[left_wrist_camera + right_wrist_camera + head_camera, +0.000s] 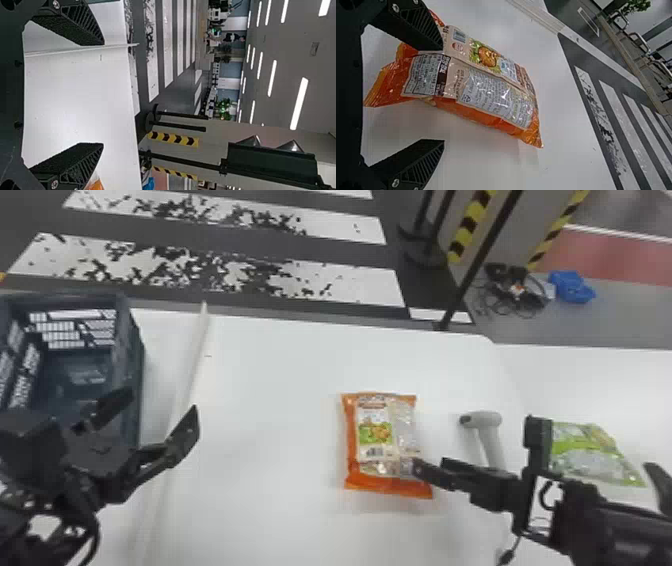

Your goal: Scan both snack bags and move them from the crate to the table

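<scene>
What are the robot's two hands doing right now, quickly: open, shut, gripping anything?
Left hand: open, holding nothing.
Right hand: open, holding nothing, one finger close to the orange snack bag.

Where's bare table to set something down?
Biggest patch: white table between the pale strip and orange snack bag. Also bare: beyond that bag, toward the table's far edge. Crowded: right side, with scanner, green snack bag and right gripper; far left, crate and left gripper.
</scene>
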Tool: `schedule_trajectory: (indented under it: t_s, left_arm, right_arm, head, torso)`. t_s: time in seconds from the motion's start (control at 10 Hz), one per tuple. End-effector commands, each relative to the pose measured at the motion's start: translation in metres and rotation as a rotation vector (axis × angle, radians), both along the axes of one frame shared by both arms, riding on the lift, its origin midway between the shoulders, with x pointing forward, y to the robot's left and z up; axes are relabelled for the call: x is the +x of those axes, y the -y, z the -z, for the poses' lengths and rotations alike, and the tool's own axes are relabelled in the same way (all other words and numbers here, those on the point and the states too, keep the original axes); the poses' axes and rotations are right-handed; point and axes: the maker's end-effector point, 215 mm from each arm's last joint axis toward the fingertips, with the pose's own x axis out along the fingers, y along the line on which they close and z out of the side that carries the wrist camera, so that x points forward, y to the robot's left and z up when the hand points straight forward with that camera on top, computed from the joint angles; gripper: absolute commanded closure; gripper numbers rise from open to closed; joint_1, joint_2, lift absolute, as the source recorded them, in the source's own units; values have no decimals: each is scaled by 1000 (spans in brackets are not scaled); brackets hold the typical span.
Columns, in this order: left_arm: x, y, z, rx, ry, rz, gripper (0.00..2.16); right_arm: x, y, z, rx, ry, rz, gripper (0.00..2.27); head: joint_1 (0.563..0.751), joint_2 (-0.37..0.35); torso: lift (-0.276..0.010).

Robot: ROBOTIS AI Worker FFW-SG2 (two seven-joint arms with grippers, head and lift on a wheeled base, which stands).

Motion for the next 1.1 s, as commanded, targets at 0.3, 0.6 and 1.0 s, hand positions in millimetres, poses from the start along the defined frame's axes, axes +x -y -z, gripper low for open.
schedule_trajectory:
  t_s: [0.3, 0.6, 1.0]
  left_arm:
    - [-2, 0, 0, 1, -2, 1, 87]
    - [-3, 0, 1, -2, -3, 0, 87]
    - [-2, -1, -1, -1, 0, -1, 87]
  right_arm:
    - [-2, -23, 31, -49, -58, -107, 907]
    - [-1, -26, 21, -30, -19, -137, 2256]
    - [15, 22, -59, 183, 145, 17, 2256]
  head:
    - [695, -147]
    - [695, -135]
    - [695, -145]
  torso:
    - [-88]
    - [-88]
    - [-88]
